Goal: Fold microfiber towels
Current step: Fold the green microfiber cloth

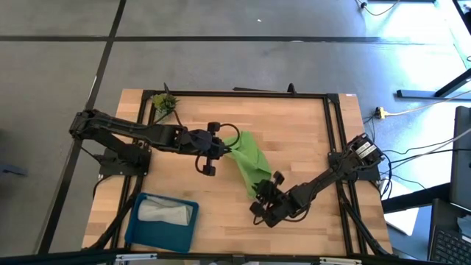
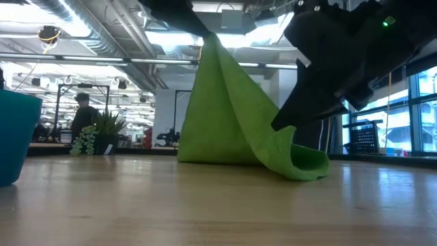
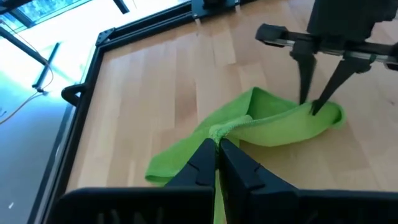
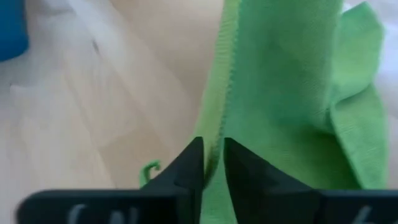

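High view: your green towel sits mid-frame on the worktop, one corner lifted. Your left end effector, just left of centre, is clamped on that raised corner. Your right end effector, lower centre-right, pinches the towel's near edge, fingers almost together. Grey towel lies in the blue tray, lower left. Plant sprig sits upper left.
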